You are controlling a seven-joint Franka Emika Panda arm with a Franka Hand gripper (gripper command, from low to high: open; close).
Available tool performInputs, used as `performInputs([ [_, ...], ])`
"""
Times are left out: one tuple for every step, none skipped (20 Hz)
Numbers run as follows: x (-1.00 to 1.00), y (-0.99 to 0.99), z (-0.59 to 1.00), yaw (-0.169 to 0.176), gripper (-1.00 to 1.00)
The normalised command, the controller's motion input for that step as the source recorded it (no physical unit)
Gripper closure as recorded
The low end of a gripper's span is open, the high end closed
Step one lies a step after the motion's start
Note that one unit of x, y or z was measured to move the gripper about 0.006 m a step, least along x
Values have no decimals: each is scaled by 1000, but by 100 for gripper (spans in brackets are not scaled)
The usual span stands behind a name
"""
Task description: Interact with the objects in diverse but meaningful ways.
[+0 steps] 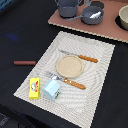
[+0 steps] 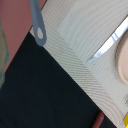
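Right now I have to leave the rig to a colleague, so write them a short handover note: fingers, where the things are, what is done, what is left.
Fingers: not in either view, so their state cannot be told; nothing shows as held.
On the striped beige placemat: round tan wooden plate in the middle, knife with orange handle behind it, fork with orange handle in front. Pale blue carton and yellow rectangular box stand at the near corner.
A reddish-brown stick-like item lies on the dark table.
Grey pots sit on the pink tray at the back.
Done: nothing evident. Left: any interaction.
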Motion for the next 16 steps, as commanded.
performInputs([
  [-697, -666, -274, -36, -100],
  [-714, -640, -306, -40, -100],
  [-717, -646, -331, -35, -100],
  [-726, -629, -309, -17, -100],
  [-689, -623, -269, -7, -100],
  [-666, -634, -226, 0, -100],
  [-626, -671, -151, 0, -100],
  [-600, -697, -129, 0, -100],
  [-591, -700, -114, 0, -100],
  [-589, -691, -126, 0, -100],
  [-589, -686, -140, 0, -100],
  [-586, -677, -151, 0, -100],
  [-583, -669, -169, 0, -100],
  [-577, -657, -186, 0, -100],
  [-577, -654, -203, 0, -100],
  [-589, -649, -249, 0, -100],
])
